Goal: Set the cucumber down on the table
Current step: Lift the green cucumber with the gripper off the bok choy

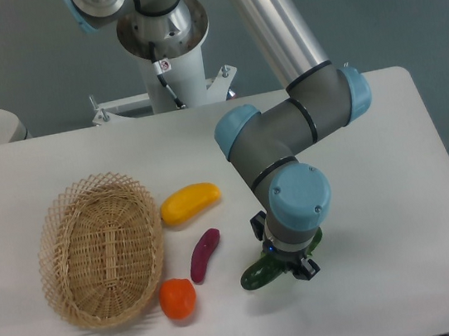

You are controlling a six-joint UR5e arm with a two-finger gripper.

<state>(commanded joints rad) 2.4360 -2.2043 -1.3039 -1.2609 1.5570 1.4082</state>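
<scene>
The cucumber [260, 275] is dark green and glossy. It hangs above the white table [379, 196], right of the purple vegetable, partly hidden under the arm's wrist. My gripper [293, 265] points down over the cucumber's right part. Its fingers sit at either side of the cucumber. The fingertips still grip it and the cucumber is clear of the table.
An oval wicker basket [102, 249] stands at the left, with nothing in it. A yellow vegetable [189, 203], a slim purple vegetable [204, 254] and an orange fruit [178, 299] lie between the basket and the gripper. The table's front edge is close below.
</scene>
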